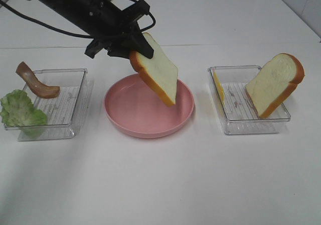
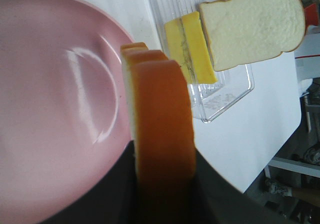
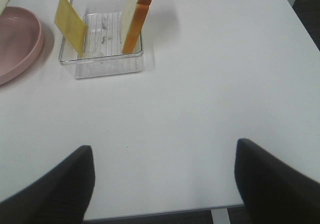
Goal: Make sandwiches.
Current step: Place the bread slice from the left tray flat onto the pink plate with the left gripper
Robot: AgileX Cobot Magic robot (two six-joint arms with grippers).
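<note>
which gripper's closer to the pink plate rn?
Left. The left gripper holds a bread slice just above the pink plate; the right gripper hangs open over bare table, well away from it.

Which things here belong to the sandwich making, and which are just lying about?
In the job: held bread slice in the left gripper; second bread slice; cheese; meat strip; lettuce; pink plate.
Just there: left tray and right tray, only holding ingredients.

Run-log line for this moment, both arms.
left gripper: shut on bread slice, tilted over pink plate | right gripper: open, empty | second slice, cheese: right tray | lettuce, meat: left tray
</note>
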